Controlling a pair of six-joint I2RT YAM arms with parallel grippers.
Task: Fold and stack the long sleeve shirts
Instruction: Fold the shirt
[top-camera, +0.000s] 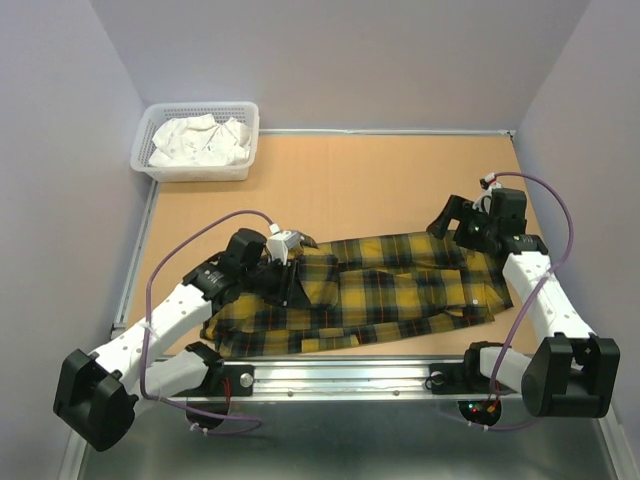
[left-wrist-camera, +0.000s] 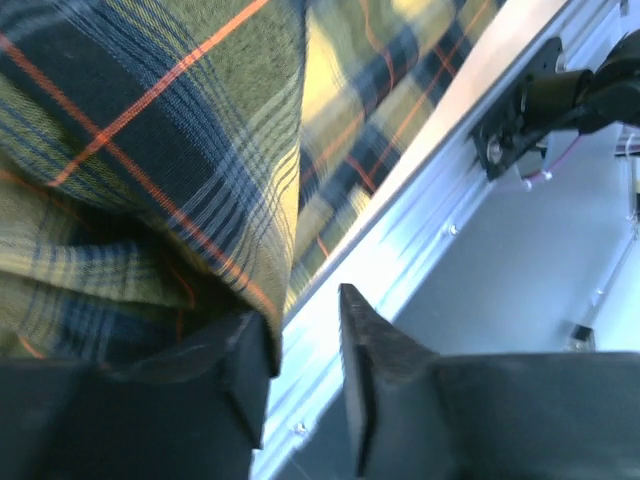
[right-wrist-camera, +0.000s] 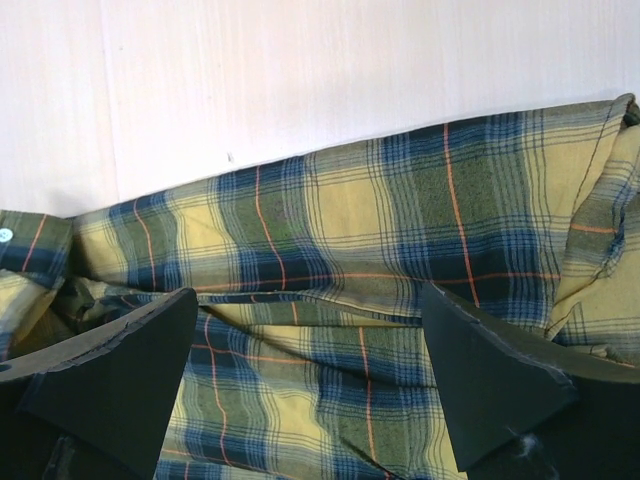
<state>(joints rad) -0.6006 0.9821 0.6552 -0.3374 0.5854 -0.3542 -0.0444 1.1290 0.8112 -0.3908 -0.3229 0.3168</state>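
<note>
Basket (top-camera: 195, 174): white, with pale cloth in it, well beyond the shirt's left end in the far corner. I'd say it is kept there so it stays clear of the folding.
Left pincer (left-wrist-camera: 300, 310): raised above the shirt's left part, pointing toward its near edge. The jaws are part-way apart with nothing clamped between them. A plaid edge only drapes against one finger (left-wrist-camera: 235, 360), so the cloth lies under its own weight.
Folded flap (top-camera: 318, 280): a doubled layer lying on the shirt's left part, right beside that pincer. It looks like a piece turned inward to narrow the garment.
Shirt (top-camera: 400, 290): yellow and dark plaid, stretched sideways across the near half of the worktop (top-camera: 380, 180). It is partly folded, rumpled, and not yet a neat stack.
Right pincer (right-wrist-camera: 308, 295): hangs just above the shirt's right end, near its far edge. Its jaws are spread wide and hold nothing, and it seems lined up to pinch that edge for the next fold.
</note>
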